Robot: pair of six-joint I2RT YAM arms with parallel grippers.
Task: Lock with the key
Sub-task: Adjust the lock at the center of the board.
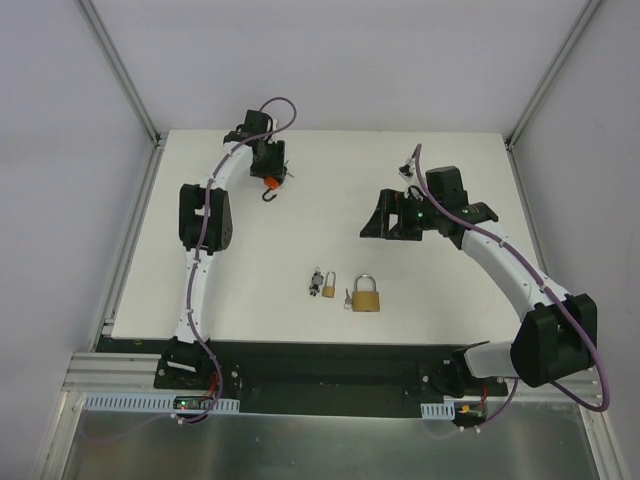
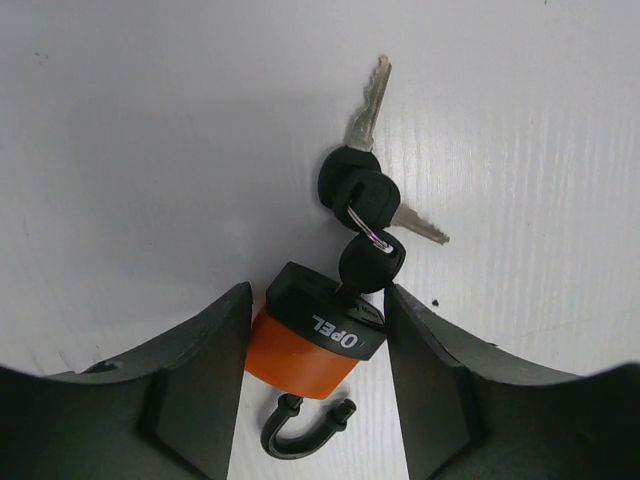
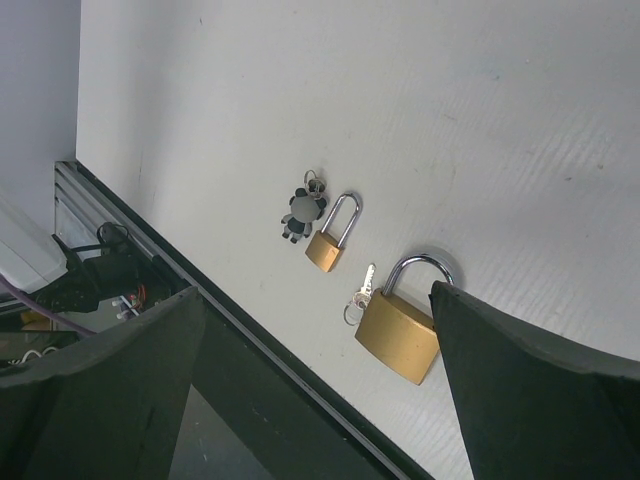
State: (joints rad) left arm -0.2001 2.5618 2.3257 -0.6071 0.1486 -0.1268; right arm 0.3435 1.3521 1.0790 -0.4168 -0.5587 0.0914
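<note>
Left gripper pinching orange padlock toward back left of table; key inserted, shackle open. Right gripper spread, empty. Remaining, likely: shackle shut, key turned.

Pretty clearly a robotics lab test cell, not anyone's home. There's a plain white table boxed in by pale wall panels on aluminium frame posts. The left arm and right arm are bolted to a black base plate, with purple cables looped along them, a bare circuit board at the base and sheet metal below.
</note>
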